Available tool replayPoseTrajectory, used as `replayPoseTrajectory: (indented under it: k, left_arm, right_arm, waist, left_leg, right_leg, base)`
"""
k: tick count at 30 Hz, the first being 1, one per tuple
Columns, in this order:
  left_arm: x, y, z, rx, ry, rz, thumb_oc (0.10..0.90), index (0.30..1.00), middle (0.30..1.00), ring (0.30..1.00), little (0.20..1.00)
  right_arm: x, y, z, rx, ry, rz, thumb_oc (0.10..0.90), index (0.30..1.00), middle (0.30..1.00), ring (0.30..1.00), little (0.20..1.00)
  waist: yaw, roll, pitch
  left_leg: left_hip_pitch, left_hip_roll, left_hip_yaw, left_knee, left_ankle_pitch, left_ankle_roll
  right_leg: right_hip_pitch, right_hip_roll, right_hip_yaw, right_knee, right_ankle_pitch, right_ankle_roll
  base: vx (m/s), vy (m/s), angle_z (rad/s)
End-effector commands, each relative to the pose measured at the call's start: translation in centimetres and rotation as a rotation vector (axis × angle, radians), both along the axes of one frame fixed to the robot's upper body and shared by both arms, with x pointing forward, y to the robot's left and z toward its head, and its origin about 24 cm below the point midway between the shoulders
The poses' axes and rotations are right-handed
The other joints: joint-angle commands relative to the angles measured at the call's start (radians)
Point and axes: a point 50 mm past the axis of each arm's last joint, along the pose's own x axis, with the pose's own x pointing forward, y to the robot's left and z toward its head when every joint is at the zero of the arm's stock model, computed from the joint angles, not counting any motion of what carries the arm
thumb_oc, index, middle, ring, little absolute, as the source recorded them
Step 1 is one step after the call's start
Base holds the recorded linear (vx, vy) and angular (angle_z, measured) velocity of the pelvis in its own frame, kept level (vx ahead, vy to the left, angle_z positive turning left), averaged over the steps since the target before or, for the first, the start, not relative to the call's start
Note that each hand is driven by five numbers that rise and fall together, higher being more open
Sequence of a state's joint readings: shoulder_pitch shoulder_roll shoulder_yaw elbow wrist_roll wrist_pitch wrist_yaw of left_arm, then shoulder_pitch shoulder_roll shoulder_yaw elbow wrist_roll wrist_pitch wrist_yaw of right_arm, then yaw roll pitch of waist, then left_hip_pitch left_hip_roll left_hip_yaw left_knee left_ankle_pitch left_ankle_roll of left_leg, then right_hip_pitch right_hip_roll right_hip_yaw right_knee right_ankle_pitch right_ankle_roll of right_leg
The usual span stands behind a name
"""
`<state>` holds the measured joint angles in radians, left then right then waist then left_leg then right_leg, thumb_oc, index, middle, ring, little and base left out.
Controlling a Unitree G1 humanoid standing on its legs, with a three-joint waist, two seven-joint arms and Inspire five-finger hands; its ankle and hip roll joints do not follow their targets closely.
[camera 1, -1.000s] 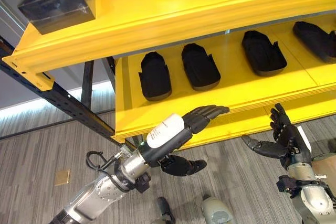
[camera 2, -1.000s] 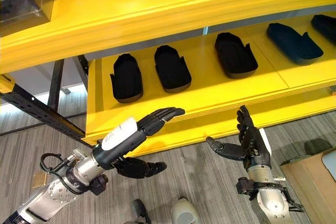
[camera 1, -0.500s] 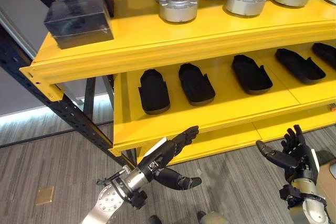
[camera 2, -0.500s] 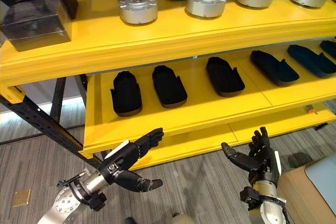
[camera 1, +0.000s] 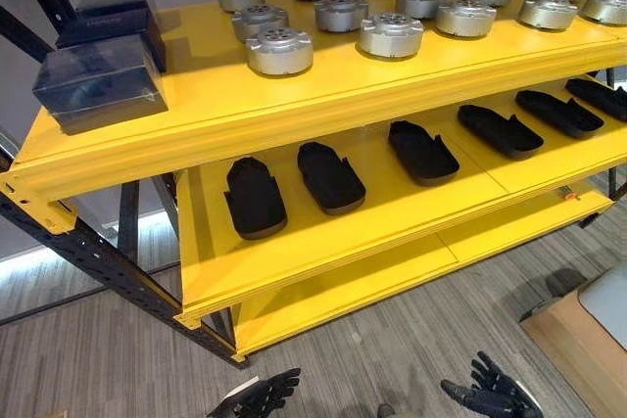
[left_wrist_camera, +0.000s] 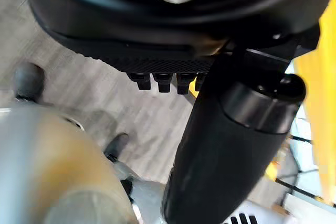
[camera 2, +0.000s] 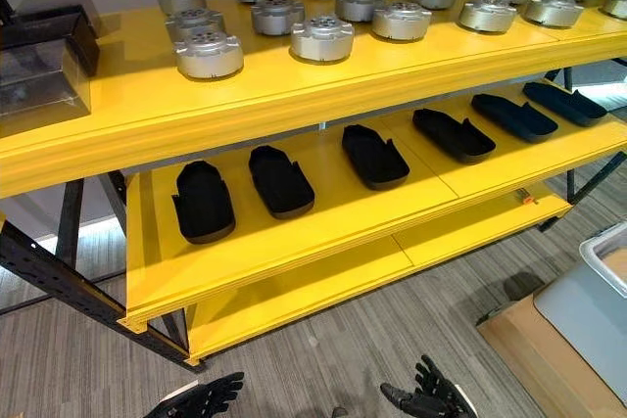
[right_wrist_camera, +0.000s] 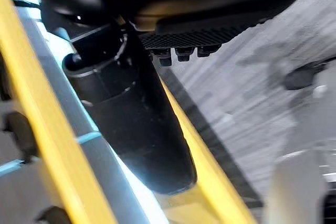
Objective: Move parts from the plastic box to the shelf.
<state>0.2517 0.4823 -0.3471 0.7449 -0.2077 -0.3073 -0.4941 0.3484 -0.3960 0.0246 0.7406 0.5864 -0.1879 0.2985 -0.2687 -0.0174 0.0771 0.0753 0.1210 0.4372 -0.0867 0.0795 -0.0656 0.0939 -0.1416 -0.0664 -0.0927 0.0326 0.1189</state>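
Now both hands have dropped from the shelf (camera 1: 323, 119) edge to the bottom of the frame, left hand (camera 1: 257, 396) and right hand (camera 1: 490, 398) with fingers spread and empty, the black parts (camera 1: 330, 175) resting mid-frame on the middle tier, so another fetch looks due.

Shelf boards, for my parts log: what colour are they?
Yellow; the shelf shows best in the right eye view.

A yellow shelf (camera 1: 323, 95) is holding round metal parts (camera 1: 279, 50) on top and black trays (camera 1: 255, 198) below. Both dark hands, left hand (camera 1: 260, 398) and right hand (camera 1: 490, 400), are hovering low with fingers spread, holding nothing.
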Motion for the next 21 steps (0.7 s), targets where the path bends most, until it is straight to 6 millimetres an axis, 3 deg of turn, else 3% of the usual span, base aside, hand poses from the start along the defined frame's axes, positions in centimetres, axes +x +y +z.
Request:
replayPoseTrajectory:
  k: [1,2,4,7,14,21]
  left_arm:
    - [3.0,0.8,0.9,0.089,-0.148,0.026,0.900,1.000,1.000,1.000,1.000]
    - [1.5,1.5,-0.5,0.162,-0.071,0.071,0.900,1.000,1.000,1.000,1.000]
    - [0.3,2.0,-1.4,0.204,-0.018,0.105,0.900,1.000,1.000,1.000,1.000]
    - [-0.3,2.3,-1.9,0.223,0.015,0.124,0.900,1.000,1.000,1.000,1.000]
    - [1.3,1.2,-1.5,0.167,-0.057,0.106,0.900,1.000,1.000,1.000,1.000]
    - [3.0,0.2,-0.9,0.101,-0.119,0.090,0.900,1.000,1.000,1.000,1.000]
  right_arm:
    - [4.3,-1.3,2.2,-0.103,-0.161,0.079,0.900,1.000,1.000,1.000,1.000]
    - [3.8,-1.1,1.2,-0.110,-0.101,0.091,0.900,1.000,1.000,1.000,1.000]
    - [3.3,-1.1,0.4,-0.112,-0.057,0.100,0.900,1.000,1.000,1.000,1.000]
    - [2.4,-1.0,-0.5,-0.115,-0.003,0.108,0.900,1.000,1.000,1.000,1.000]
    - [1.9,-0.7,-1.0,-0.134,0.020,0.128,0.900,1.000,1.000,1.000,1.000]
    - [2.9,-0.5,-0.7,-0.136,-0.012,0.164,0.900,1.000,1.000,1.000,1.000]
  waist:
    - [0.012,0.026,0.035]
    - [0.017,0.025,0.036]
    - [0.022,0.024,0.035]
    - [0.031,0.022,0.035]
    - [0.034,0.025,0.041]
    - [0.030,0.033,0.046]
  left_leg:
    - [0.062,0.037,-0.110,-0.001,-0.109,0.012]
    - [0.064,0.038,-0.112,-0.001,-0.108,0.011]
    - [0.066,0.039,-0.115,-0.001,-0.108,0.011]
    - [0.068,0.041,-0.120,-0.001,-0.109,0.011]
    - [0.074,0.041,-0.126,-0.001,-0.114,0.015]
    - [0.078,0.041,-0.131,-0.001,-0.114,0.016]
  right_leg:
    - [-0.037,0.002,-0.035,0.084,-0.069,0.026]
    - [-0.033,0.002,-0.044,0.084,-0.071,0.025]
    - [-0.030,0.002,-0.049,0.084,-0.073,0.024]
    - [-0.024,0.000,-0.059,0.087,-0.077,0.022]
    - [-0.018,-0.001,-0.072,0.090,-0.081,0.019]
    - [-0.011,0.000,-0.084,0.090,-0.084,0.017]
  base:
    - [0.00,0.000,0.00]
    - [0.00,0.000,0.00]
    - [0.00,0.000,0.00]
    - [0.00,0.000,0.00]
    - [0.00,0.000,0.00]
    - [0.00,0.000,0.00]
